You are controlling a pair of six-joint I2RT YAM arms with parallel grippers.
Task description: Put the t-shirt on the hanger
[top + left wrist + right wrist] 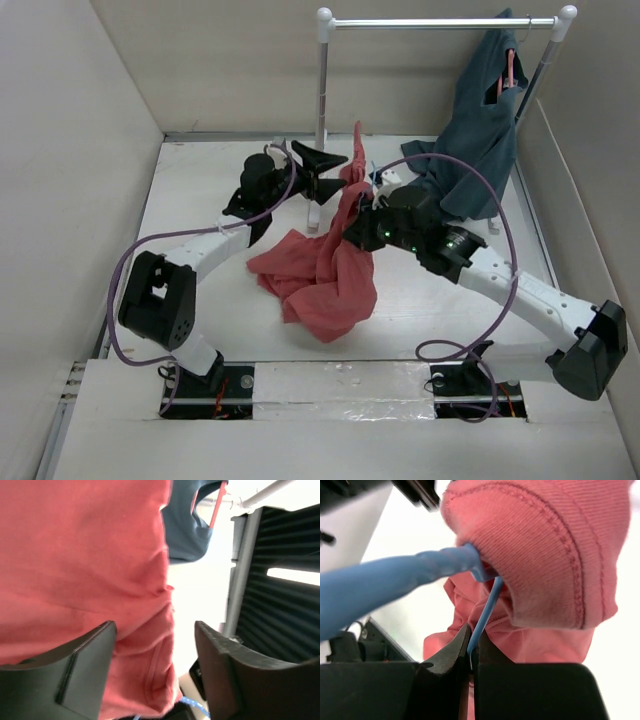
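Two grippers: the right gripper (471, 641) is pinched tight on the thin pale-blue wire hanger (486, 607). The floppy, light coral-red cotton t-shirt (325, 270) drapes over that hanger and sags below it. The left gripper (155, 628) gapes wide and empty beside the hanger. I'd grab the stitched collar hem.

No text, label, brand, number or sign can be read in any view. On the t-shirt (555, 545) collar only stitching is shown; any marking on the black arm housings (158, 297) is possibly too small to be made out.
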